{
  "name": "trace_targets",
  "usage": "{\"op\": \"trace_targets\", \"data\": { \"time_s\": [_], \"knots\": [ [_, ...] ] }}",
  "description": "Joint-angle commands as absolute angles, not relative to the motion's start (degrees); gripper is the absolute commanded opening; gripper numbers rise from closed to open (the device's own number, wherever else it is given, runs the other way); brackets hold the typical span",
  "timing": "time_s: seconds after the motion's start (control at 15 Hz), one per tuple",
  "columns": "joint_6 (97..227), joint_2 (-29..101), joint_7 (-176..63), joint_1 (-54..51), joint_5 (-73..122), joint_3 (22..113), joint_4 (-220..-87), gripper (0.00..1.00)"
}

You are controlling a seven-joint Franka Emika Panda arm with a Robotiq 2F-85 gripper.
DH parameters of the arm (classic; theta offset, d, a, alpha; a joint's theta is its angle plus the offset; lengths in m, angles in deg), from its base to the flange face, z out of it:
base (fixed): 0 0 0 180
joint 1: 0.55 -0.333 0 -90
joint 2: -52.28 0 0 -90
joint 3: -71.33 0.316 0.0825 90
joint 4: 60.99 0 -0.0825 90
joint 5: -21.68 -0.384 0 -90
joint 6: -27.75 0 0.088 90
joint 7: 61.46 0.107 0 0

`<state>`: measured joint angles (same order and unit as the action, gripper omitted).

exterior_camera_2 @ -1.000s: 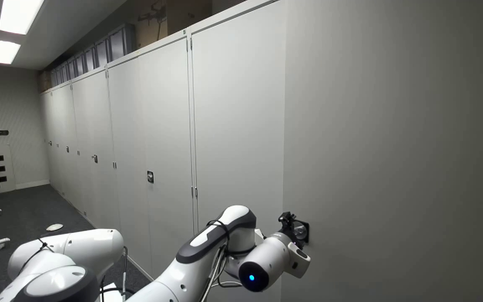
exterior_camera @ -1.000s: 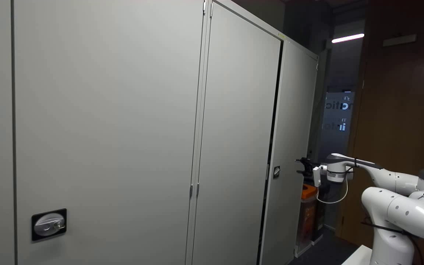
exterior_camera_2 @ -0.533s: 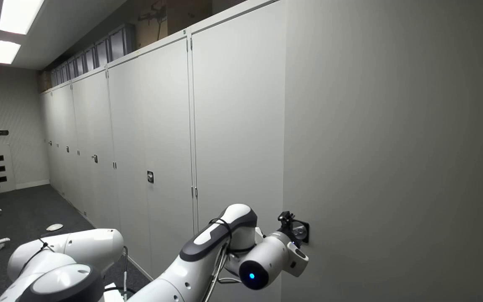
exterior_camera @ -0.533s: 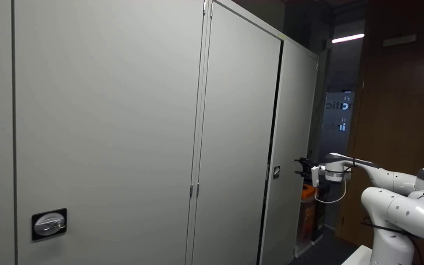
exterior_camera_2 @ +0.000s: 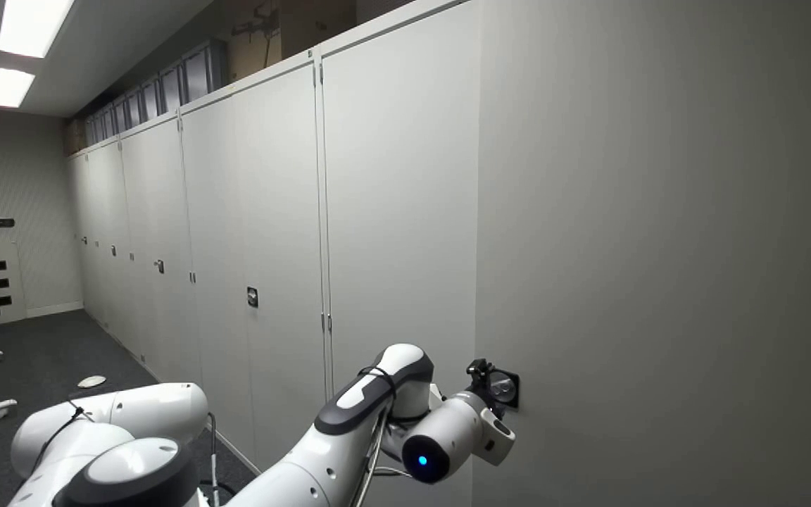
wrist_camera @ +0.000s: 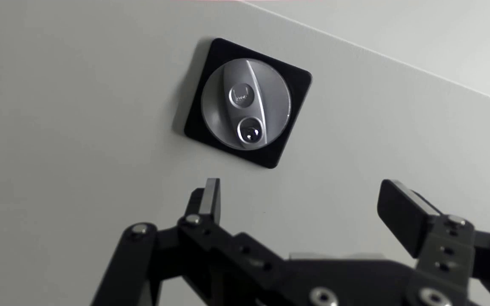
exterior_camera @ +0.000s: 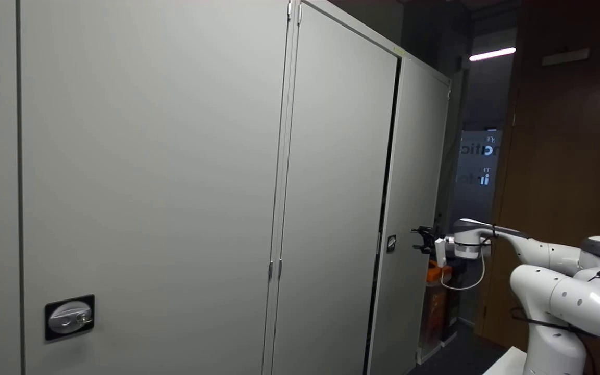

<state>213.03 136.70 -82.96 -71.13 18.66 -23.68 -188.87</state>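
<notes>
I find the knob [wrist_camera: 245, 104] on the door [wrist_camera: 92, 119]; my gripper [wrist_camera: 302, 197], spread and empty, stands near the knob without contact. In my judgement, a sound grip requires centring on the knob before closing, fingers [wrist_camera: 400, 214] astride its ridge [wrist_camera: 247, 111].

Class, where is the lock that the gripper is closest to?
In the wrist view, the lock is at upper centre on the door, above the open gripper, which is not touching it.

My tool [wrist_camera: 300, 202] cut off by bottom edge of wrist view. Marking [wrist_camera: 241, 97] on cabinet lock [wrist_camera: 246, 106] too small for me to read. Distant lettering [exterior_camera: 487, 150] blurred.
</notes>
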Motion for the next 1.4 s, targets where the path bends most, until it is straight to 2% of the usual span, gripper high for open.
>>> {"op": "trace_targets", "data": {
  "time_s": [0.0, 0.6, 1.33],
  "knots": [
    [216.3, 136.7, -81.8, -74.2, 22.9, -25.6, -186.4, 1.00],
    [216.2, 136.7, -82.0, -77.5, 30.7, -28.0, -183.6, 1.00],
    [216.9, 136.7, -78.0, -81.2, 29.3, -27.0, -181.6, 1.00]
  ]
}}
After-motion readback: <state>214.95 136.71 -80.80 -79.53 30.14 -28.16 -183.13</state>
